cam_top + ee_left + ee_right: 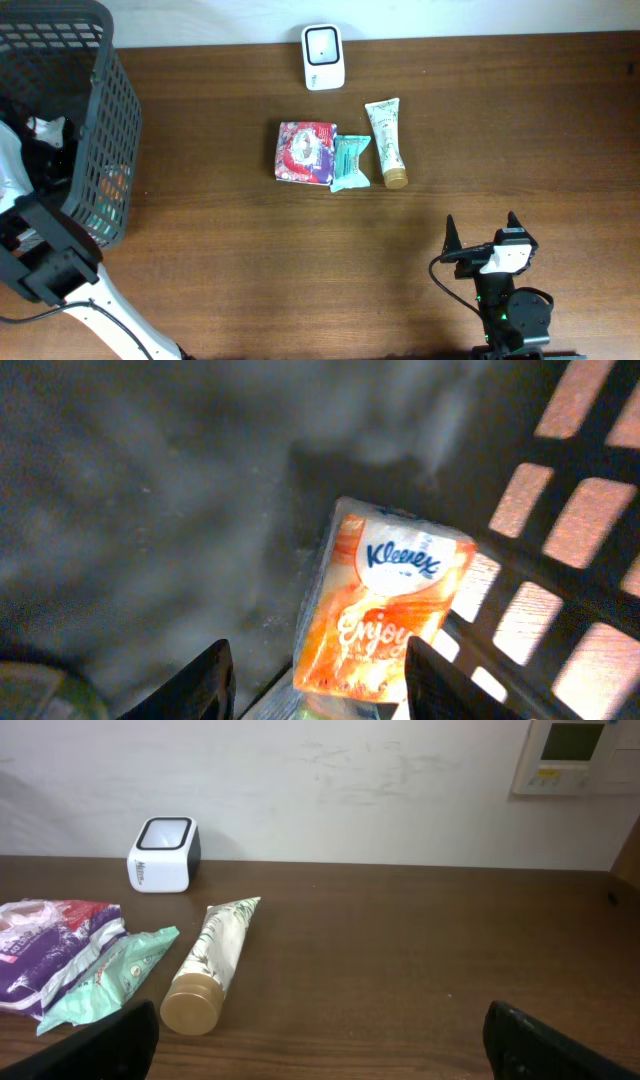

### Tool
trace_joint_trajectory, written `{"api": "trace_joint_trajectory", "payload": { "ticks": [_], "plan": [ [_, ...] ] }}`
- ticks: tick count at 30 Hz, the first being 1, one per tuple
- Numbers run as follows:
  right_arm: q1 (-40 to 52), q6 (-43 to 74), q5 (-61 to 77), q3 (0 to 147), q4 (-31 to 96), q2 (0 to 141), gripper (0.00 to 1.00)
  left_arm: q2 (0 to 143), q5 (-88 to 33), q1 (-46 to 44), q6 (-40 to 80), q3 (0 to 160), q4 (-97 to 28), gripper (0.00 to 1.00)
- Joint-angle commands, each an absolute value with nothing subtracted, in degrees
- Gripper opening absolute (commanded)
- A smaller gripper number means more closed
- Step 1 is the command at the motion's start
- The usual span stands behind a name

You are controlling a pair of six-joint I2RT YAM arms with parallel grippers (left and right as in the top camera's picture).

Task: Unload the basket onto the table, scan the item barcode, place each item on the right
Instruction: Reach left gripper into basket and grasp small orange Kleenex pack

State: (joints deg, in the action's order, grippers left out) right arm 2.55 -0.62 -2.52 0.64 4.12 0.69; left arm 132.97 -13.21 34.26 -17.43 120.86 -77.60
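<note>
orange film tissue pack (385,610): light, soft, slippery. left tool (317,652) straddles it, jaws apart; best pinched gently across its narrow sides. right tool (320,1025) gapes wide.

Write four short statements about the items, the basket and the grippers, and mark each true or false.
1. The tube lies with its cap pointing at the scanner. False: the cap points away from the scanner, towards the robot's side.
2. The orange tissue pack lies inside the basket. True.
3. The right gripper holds the teal packet. False: it is open and empty, well apart from the items.
4. The teal packet lies between the red packet and the tube. True.
</note>
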Motion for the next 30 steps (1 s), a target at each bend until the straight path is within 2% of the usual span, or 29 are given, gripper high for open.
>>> {"api": "trace_joint_trajectory", "payload": {
  "ticks": [1,5,14,15,16,19,23,28,30],
  "plan": [
    [2.17,-0.62,-2.81,0.32,4.54,0.36,0.99,135.44,-14.39,34.26,-19.00,118.08,-77.14,0.53],
    [2.17,-0.62,-2.81,0.32,4.54,0.36,0.99,135.44,-14.46,34.26,-18.98,117.19,-75.96,0.48],
    [2.17,-0.62,-2.81,0.32,4.54,0.36,0.99,135.44,-17.17,34.26,-20.08,111.72,-73.01,0.45],
    [2.17,-0.62,-2.81,0.32,4.54,0.36,0.99,135.44,-17.19,34.30,-20.03,111.46,-72.44,0.37],
    [2.17,-0.62,-2.81,0.32,4.54,0.36,0.99,135.41,-17.17,34.30,-19.73,111.57,-71.83,0.23],
    [2.17,-0.62,-2.81,0.32,4.54,0.36,0.99,135.33,-17.17,34.30,-16.78,114.37,-72.40,0.00],
    [2.17,-0.62,-2.81,0.32,4.54,0.36,0.99,135.31,-17.19,34.37,-9.26,130.28,-78.81,0.00],
    [2.17,-0.62,-2.81,0.32,4.54,0.36,0.99,135.31,-17.19,34.37,4.05,160.27,-85.60,0.00],
    [2.17,-0.62,-2.81,0.32,4.54,0.36,0.99,135.31,-17.19,34.35,13.28,172.68,-86.04,0.00]
  ]
}}
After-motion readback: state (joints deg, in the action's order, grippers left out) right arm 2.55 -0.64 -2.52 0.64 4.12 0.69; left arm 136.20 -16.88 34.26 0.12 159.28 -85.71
